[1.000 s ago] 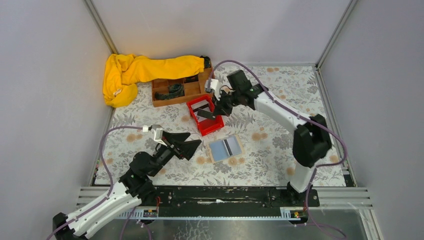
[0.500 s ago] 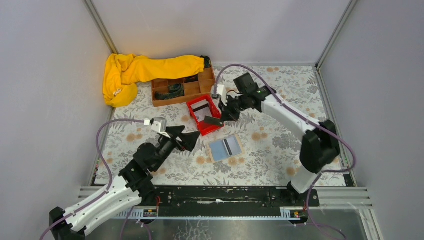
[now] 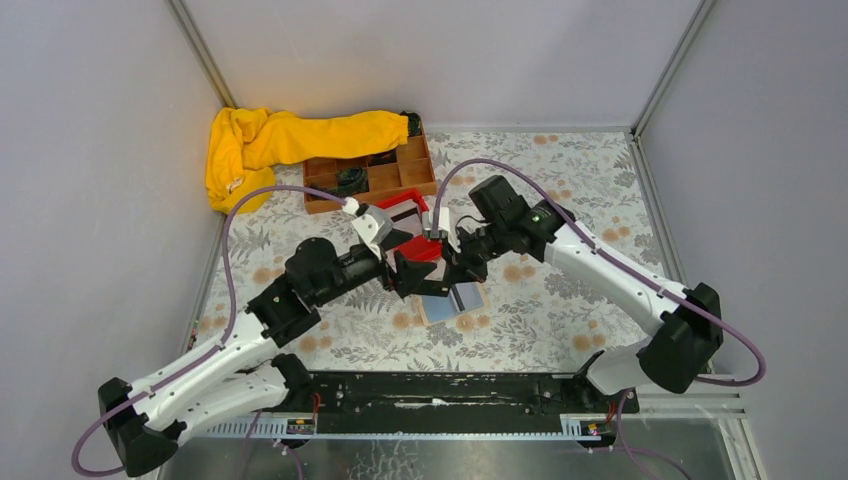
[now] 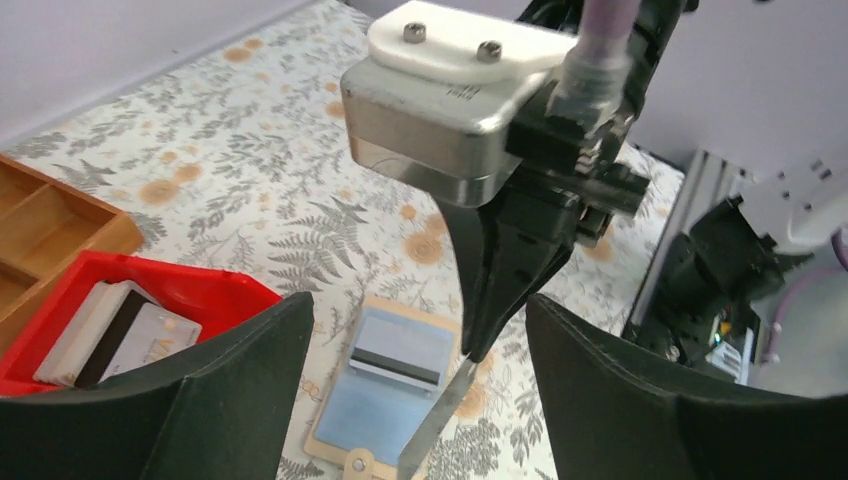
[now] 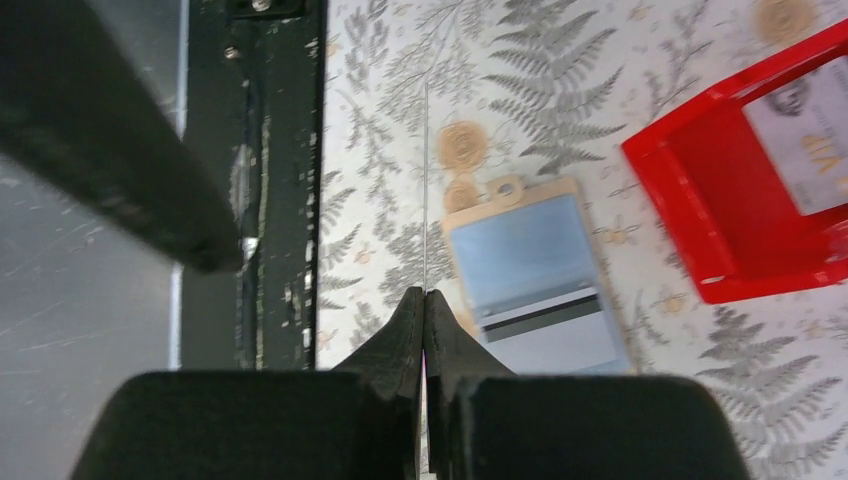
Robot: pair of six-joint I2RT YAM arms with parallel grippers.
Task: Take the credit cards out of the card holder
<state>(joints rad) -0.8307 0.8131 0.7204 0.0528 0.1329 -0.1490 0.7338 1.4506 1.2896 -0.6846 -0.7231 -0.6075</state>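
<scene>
Card holder (image 3: pixel 448 303) lay open and flat at the centre of the top view, with a dark-striped card (image 4: pixel 400 340) tucked in it. Right gripper (image 4: pixel 478 348) was pressed together on a thin grey card (image 4: pixel 435 420), held edge-on high above the holder. Left gripper (image 4: pixel 415 310) was spread wide either side of it, holding nothing.

Judged: extraction was under way. The next move called for passing that card to the left gripper. In the red bin (image 4: pixel 215 295), upper left of the holder, other cards (image 4: pixel 130 330) lay.

Fern-print cloth (image 3: pixel 540 320), grey walls (image 3: pixel 430 60). Wooden tray (image 3: pixel 375 182) and yellow cloth (image 3: pixel 300 135) sat upper left.
</scene>
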